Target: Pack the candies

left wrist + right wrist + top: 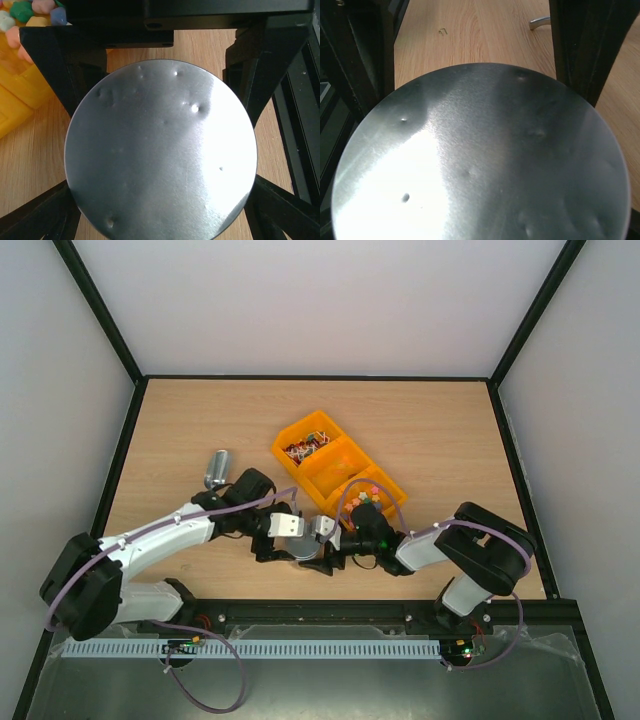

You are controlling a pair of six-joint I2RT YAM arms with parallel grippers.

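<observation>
Pale wood covers the counter (420, 430), boxed in by white walls with black frame rails. Farthest left on it lies a small silver metal scoop with a handle, well apart from the action. Next comes the left gripper (290, 532), reaching in from the left; its wrist view is filled by a round, dented, brushed-metal disc (160, 150), which I take to be the lid or top of a tin, with dark fingers (45, 210) flanking the disc on both sides. The jaws look spread around it, but whether they are actually pressing on it I cannot tell. Meeting it from the other side is the right gripper (330, 540), whose camera shows the same disc from close by, black fingers (585, 45) standing beyond its far edge; again the hold itself is hidden. Behind and to the right sits the orange plastic three-compartment tray (335, 465), with wrapped candies (305, 447) in its far section and loose coloured candies (365, 502) in the near one. So sweets remain in the tray, and what the tin holds is out of sight; the scene fits a tin being opened for filling as well as one being closed after some packing.
</observation>
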